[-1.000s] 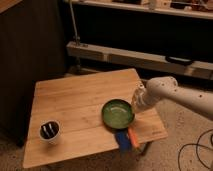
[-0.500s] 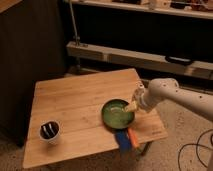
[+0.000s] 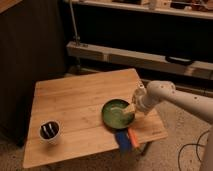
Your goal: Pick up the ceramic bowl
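The ceramic bowl [image 3: 115, 114] is wide, shallow and glossy green. It sits on the wooden table [image 3: 80, 100] near its right front corner. My gripper [image 3: 132, 107] comes in from the right on a white arm [image 3: 172, 97]. It is at the bowl's right rim, and its pale tip reaches over the rim into the bowl.
A small white cup [image 3: 49, 131] with dark contents stands at the table's front left. A flat blue and orange item [image 3: 125, 139] lies at the front edge just below the bowl. A dark cabinet stands at left, and metal shelving runs behind the table.
The gripper has moved a little left and down, from beside the bowl's right rim to over the rim. The bowl has not moved.
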Controlling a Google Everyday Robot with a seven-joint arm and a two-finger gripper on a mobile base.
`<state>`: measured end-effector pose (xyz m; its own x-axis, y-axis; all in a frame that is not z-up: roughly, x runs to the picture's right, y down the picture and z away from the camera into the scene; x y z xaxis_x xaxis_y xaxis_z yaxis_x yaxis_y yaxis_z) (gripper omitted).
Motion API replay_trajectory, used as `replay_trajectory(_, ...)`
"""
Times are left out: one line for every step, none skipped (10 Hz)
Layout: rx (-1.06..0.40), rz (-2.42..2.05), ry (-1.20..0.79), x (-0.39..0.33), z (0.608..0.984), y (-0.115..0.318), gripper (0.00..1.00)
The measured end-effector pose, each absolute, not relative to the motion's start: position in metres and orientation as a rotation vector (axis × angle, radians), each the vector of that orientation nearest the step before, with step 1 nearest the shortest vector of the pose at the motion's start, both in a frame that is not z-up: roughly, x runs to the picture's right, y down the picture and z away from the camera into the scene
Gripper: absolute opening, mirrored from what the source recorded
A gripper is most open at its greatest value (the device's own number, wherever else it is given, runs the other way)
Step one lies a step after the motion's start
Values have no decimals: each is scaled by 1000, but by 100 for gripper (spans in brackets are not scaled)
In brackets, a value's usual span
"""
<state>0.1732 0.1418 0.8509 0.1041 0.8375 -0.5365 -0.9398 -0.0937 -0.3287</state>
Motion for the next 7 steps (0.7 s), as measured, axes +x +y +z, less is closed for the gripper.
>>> replay_trajectory(-740, 1497, 175, 171, 854, 141, 80)
replay_trajectory(-746, 1494, 175, 170, 856, 141, 80)
replay_trajectory(-753, 1491, 179, 168, 858, 142, 80)
replay_trajectory(-762, 1489, 179, 166, 861, 142, 80)
replay_trajectory(-768, 1484, 186, 165, 862, 143, 80)
replay_trajectory(-782, 1474, 194, 162, 866, 143, 80)
replay_trajectory(-798, 1459, 198, 155, 868, 142, 80)
